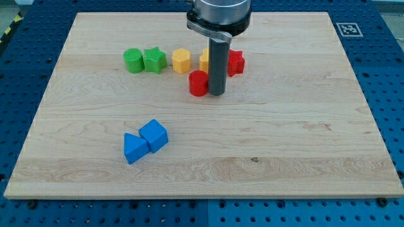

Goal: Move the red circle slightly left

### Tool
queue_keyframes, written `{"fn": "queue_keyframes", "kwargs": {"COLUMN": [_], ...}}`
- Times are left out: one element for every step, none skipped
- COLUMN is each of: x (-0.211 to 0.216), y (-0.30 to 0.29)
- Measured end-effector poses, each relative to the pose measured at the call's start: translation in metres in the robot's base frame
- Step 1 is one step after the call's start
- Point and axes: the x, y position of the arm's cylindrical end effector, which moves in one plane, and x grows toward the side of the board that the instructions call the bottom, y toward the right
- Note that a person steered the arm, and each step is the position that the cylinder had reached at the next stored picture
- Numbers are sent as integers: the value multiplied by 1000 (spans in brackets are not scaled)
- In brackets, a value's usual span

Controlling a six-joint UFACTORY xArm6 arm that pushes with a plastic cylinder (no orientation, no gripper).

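Desk: pale wooden board (284,126) with visible grain, lying on a blue perforated base (385,75); a black-and-white square marker (348,28) sits just off the board's top right corner.
Arm: dark metal housing (218,14) enters from the view's top centre and carries a straight dark rod (217,63) pointing down at the board.
My tip: the rod's lower end (216,94) rests at board level, just to the view's right of the red circle, touching it or nearly so; I cannot tell which.
Tool state: no jaws or pads to spread or press together; the rod pinches nothing and only stands beside the block.
Red circle: small red cylindrical block (199,83), upper middle of the board, just below the top row and directly at the view's left of my tip.
Top row, left to right: green round block (133,60) touching a green star-shaped block (154,60); yellow hexagonal block (181,60) a little apart; a second yellow block (205,60), shape unclear, mostly hidden behind the rod; red star-like block (236,63) at the rod's right, partly hidden.
Lower left: blue triangular block (134,149) touching a blue cube-like block (154,134), both well apart from the red circle.
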Motion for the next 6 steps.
{"fn": "queue_keyframes", "kwargs": {"x": [0, 0, 0, 0, 2, 25], "y": [-16, -23, -23, -23, -19, -3]}}
